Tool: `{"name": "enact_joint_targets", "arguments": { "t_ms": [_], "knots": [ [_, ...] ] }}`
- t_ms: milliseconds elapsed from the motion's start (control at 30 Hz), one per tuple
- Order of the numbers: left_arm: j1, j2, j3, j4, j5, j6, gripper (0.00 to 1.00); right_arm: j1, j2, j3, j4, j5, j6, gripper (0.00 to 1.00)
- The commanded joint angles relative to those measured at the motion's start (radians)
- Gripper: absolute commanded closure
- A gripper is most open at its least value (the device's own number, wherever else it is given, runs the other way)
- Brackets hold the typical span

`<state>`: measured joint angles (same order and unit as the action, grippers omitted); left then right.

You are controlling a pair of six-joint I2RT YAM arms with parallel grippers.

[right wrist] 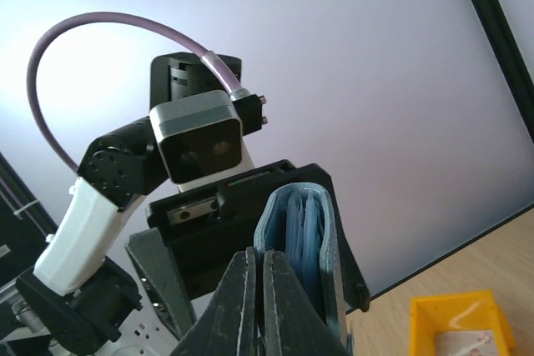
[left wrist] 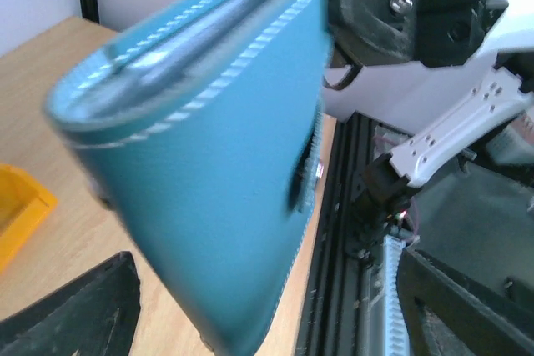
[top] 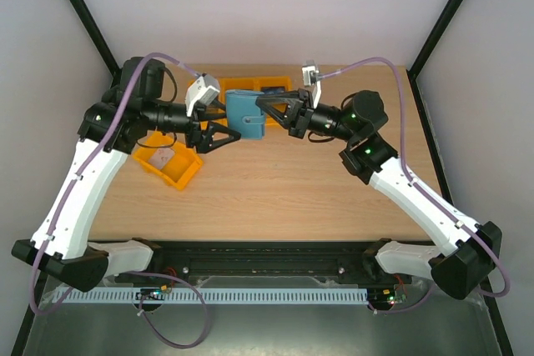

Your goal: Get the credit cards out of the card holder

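The teal card holder (top: 244,116) hangs in the air above the table's far middle. My right gripper (top: 265,111) is shut on one of its covers; in the right wrist view the two fingers (right wrist: 250,306) pinch the left cover of the card holder (right wrist: 329,231), with pale blue pockets showing inside. My left gripper (top: 225,129) is open, its fingers either side of the card holder (left wrist: 217,164) and apart from it. No credit card shows clearly in the holder. A pale card-like piece (right wrist: 467,341) lies in an orange bin.
An orange bin (top: 169,162) sits on the table under the left arm, and it also shows in the right wrist view (right wrist: 425,314). Another orange bin (top: 254,87) stands at the back behind the holder. The black frame rail (left wrist: 350,231) runs along the table's near edge.
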<state>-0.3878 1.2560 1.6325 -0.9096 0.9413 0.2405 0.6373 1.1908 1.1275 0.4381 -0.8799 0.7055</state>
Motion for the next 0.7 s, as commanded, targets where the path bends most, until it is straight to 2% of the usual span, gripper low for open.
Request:
{"name": "enact_joint_targets", "arguments": {
  "t_ms": [0, 133, 233, 300, 367, 400, 467, 500, 567, 667],
  "knots": [
    [-0.002, 0.004, -0.018, 0.049, -0.008, -0.048, 0.22, 0.007, -0.022, -0.006, 0.119, -0.035, 0.027, 0.98],
    [-0.005, 0.002, -0.019, 0.133, 0.018, -0.186, 0.71, 0.007, -0.012, -0.003, 0.125, -0.028, 0.033, 0.98],
    [-0.006, -0.004, -0.018, 0.135, 0.049, -0.213, 0.96, 0.007, -0.004, 0.0, 0.111, -0.014, 0.031, 0.98],
    [-0.006, -0.014, -0.026, 0.153, 0.059, -0.26, 0.98, 0.007, -0.009, 0.015, 0.033, 0.034, -0.012, 0.98],
    [-0.003, -0.03, -0.047, 0.164, -0.008, -0.299, 0.98, 0.006, -0.024, 0.042, -0.141, 0.206, -0.107, 0.98],
    [0.001, -0.038, -0.066, 0.17, -0.071, -0.323, 0.98, 0.005, -0.027, 0.061, -0.281, 0.318, -0.173, 0.97],
    [0.015, -0.053, -0.113, 0.189, -0.202, -0.384, 0.98, 0.007, -0.026, 0.101, -0.461, 0.565, -0.235, 0.74],
    [0.024, -0.058, -0.134, 0.198, -0.252, -0.402, 0.98, 0.008, -0.013, 0.122, -0.525, 0.645, -0.258, 0.67],
    [0.033, -0.061, -0.165, 0.204, -0.315, -0.419, 0.98, 0.027, 0.012, 0.164, -0.61, 0.731, -0.296, 0.58],
    [0.034, -0.056, -0.171, 0.213, -0.318, -0.429, 0.98, 0.106, 0.046, 0.193, -0.634, 0.792, -0.325, 0.53]
  ]
}}
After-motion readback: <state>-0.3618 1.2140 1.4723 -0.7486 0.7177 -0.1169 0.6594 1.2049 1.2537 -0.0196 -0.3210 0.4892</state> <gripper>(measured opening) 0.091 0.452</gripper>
